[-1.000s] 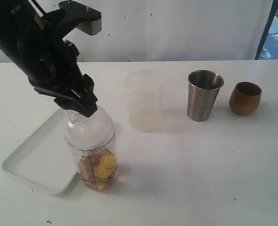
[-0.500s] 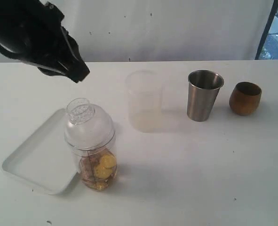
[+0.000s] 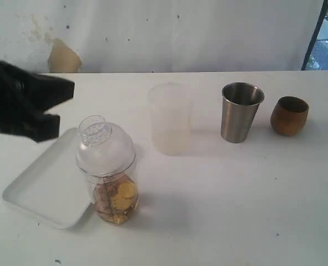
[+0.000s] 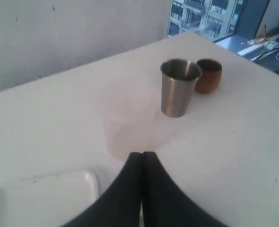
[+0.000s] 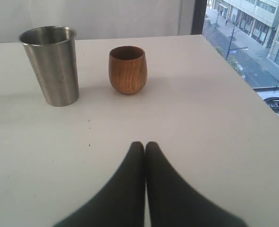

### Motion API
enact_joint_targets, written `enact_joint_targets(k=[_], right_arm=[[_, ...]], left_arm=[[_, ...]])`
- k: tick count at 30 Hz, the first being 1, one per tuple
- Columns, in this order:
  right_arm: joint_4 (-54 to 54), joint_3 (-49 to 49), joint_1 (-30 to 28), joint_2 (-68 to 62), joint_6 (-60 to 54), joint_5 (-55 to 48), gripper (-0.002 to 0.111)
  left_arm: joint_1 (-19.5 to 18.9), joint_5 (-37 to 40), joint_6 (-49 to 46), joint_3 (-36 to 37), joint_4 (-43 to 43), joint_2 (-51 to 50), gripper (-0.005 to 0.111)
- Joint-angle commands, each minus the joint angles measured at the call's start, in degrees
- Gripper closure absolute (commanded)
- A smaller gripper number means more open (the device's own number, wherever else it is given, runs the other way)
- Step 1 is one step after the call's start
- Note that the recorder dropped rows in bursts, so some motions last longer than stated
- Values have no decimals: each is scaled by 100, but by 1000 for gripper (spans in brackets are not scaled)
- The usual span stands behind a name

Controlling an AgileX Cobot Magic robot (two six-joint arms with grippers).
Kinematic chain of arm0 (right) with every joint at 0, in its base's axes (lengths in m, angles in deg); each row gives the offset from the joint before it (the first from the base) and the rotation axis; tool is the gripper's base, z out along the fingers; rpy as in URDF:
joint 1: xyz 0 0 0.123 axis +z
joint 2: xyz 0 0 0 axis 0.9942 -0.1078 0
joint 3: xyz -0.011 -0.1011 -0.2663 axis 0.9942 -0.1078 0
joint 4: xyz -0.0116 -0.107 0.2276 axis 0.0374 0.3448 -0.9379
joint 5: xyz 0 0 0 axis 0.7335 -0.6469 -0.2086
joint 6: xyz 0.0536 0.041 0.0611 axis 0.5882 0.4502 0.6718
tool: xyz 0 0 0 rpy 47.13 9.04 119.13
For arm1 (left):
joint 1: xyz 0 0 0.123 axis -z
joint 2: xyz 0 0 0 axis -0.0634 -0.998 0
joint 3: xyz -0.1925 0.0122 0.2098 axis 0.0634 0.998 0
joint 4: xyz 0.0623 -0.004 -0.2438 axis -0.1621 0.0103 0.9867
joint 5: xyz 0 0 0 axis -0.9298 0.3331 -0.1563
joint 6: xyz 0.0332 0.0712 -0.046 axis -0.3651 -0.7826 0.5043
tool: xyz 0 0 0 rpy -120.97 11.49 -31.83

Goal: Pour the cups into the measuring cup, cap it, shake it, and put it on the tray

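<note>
The left gripper [image 4: 142,155] hangs with its black jaws pressed together on nothing, at the left edge of the exterior frame, apart from every object; the right gripper [image 5: 145,145] is likewise closed and empty over the bare white table [image 3: 236,183]. The clear plastic cylindrical measuring cup [image 3: 112,191] stands upright at lower left of the exterior frame, with yellow pieces [image 3: 122,197] inside it and a clear domed lid [image 3: 104,147] with a perforated top seated on it; it rests on the table just beside the right-hand rim of the shallow white rectangular tray [image 3: 39,183], not in it. The tapered stainless-steel tumbler [image 3: 241,112] and the small rounded brown cup [image 3: 289,115] stand upright at upper right, a frosted translucent cup [image 3: 169,119] to their left. We judge pouring and capping done; whether the shake is done we cannot tell. The next move calls for the left jaws spread wide, brought around the measuring cup's body below the lid, closed firmly, then a lift over the rim.
</note>
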Motion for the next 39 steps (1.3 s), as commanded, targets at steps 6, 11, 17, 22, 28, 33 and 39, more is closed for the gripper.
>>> enact_joint_targets(k=[6, 11, 17, 22, 28, 33, 39], right_arm=[[11, -4, -56, 27, 119, 53, 108], [11, -4, -56, 27, 129, 53, 108], [11, -4, -56, 27, 129, 53, 108], [11, -4, -56, 27, 129, 53, 108], [11, -4, -56, 27, 129, 53, 108], [11, -4, -56, 27, 129, 53, 108], [11, -4, -56, 27, 129, 53, 108]], left_arm=[[91, -514, -162, 350, 316, -386, 107], [429, -759, -418, 350, 316, -480, 107], [763, -1152, -663, 350, 316, -911, 107], [763, -1305, -663, 350, 316, -1093, 107], [763, -1256, -663, 350, 303, -1110, 107], [763, -1590, -676, 350, 293, -1029, 107], [763, -1669, -609, 350, 293, -609, 107]])
